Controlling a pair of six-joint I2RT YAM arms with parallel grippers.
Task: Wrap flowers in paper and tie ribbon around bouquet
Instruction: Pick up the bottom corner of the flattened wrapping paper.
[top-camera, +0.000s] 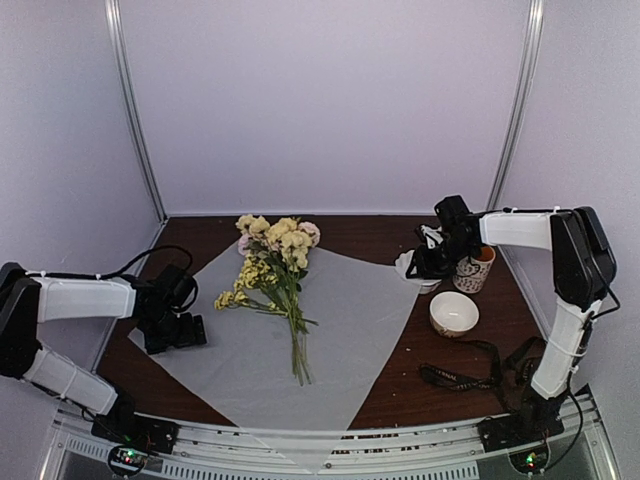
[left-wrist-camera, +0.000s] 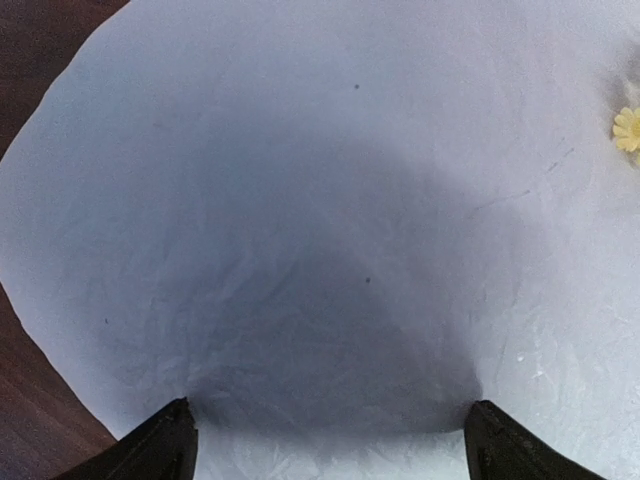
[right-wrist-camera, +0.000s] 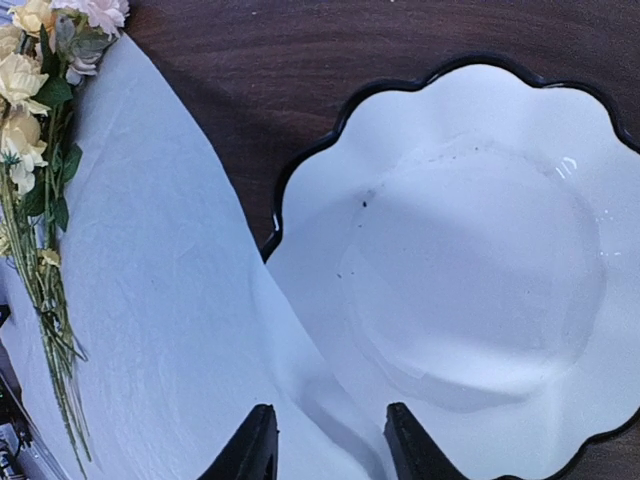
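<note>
Resting on the left corner of the paper (top-camera: 350, 310), the left fingers (left-wrist-camera: 160, 450) are spread wide, nothing gripped. The flowers (top-camera: 280, 265) are laid mid-sheet. At the right corner, lapped onto a scalloped plate (right-wrist-camera: 470, 260), the right fingers (right-wrist-camera: 245, 450) stand close about the edge — grip cannot be confirmed. Paper alone should be pinched, the plate rim avoided.

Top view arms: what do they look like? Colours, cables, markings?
Left arm and right arm: white tubular shells, black joints. Left gripper and right gripper: black, two tapered fingers. Thin black cables loop off the arms; small green lights at the bases.
</note>
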